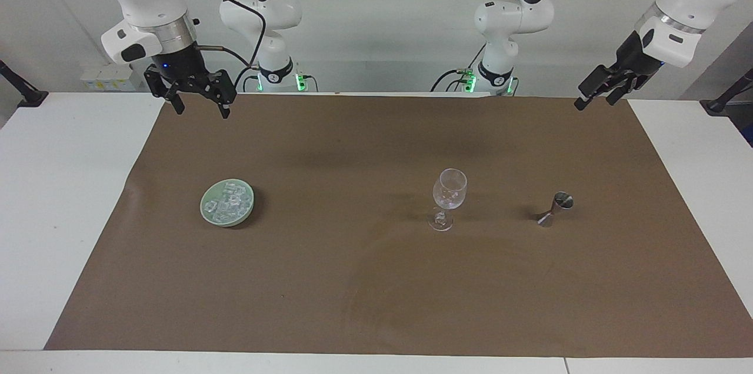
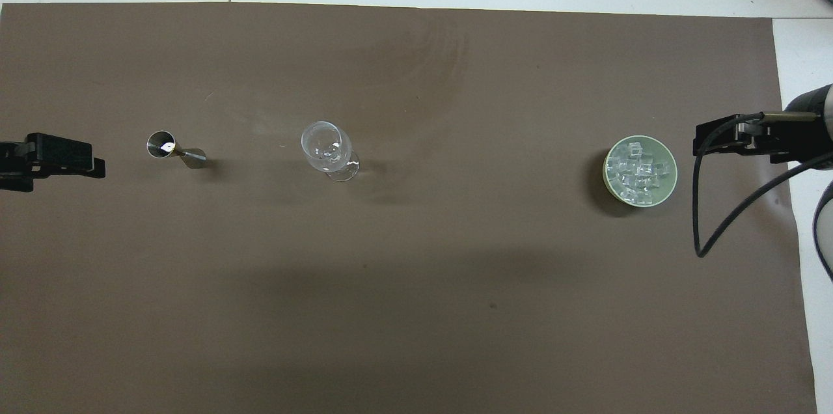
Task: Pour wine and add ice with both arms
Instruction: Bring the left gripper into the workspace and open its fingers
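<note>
An empty clear wine glass (image 1: 450,193) (image 2: 324,146) stands upright on the brown mat. A small steel jigger (image 1: 556,209) (image 2: 170,148) stands beside it, toward the left arm's end. The ice (image 1: 230,200) (image 2: 634,168), a heap of clear cubes, lies in a pale green round dish (image 1: 207,213) (image 2: 672,172) toward the right arm's end. My left gripper (image 1: 594,103) (image 2: 65,157) hangs open and empty in the air over the mat's edge at the left arm's end, its wrist turned. My right gripper (image 1: 200,111) (image 2: 710,138) hangs open and empty over the mat's corner by the dish.
The brown mat (image 1: 365,280) (image 2: 416,310) covers most of the white table (image 1: 59,197). A black cable (image 2: 706,232) loops down from the right wrist. Both arm bases (image 1: 276,74) stand at the table's edge nearest the robots.
</note>
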You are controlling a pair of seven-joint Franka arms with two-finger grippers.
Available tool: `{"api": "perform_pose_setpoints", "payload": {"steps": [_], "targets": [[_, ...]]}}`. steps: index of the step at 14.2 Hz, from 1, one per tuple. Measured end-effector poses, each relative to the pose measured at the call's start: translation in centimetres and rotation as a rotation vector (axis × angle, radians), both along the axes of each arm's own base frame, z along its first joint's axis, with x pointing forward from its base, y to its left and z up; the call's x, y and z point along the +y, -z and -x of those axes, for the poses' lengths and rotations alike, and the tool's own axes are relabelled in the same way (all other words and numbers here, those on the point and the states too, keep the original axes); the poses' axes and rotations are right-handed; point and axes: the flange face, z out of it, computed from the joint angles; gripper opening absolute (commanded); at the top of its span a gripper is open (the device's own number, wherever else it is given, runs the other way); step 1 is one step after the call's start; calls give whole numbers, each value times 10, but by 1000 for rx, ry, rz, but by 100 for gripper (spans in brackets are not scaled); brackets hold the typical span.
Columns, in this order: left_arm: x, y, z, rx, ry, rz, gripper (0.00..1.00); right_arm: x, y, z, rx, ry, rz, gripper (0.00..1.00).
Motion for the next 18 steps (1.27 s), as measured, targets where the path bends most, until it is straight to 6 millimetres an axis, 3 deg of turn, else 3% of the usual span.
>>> {"api": "perform_pose_setpoints", "payload": {"steps": [4, 9, 14, 18], "targets": [[48, 13, 5, 66, -221, 108, 100, 0, 0, 0, 0, 0, 0, 100], [118, 69, 2, 181, -430, 266, 100, 0, 0, 0, 0, 0, 0, 100], [154, 141, -14, 350, -661, 442, 100, 0, 0, 0, 0, 0, 0, 100], [168, 185, -7, 443, -800, 551, 100, 0, 0, 0, 0, 0, 0, 100]]}}
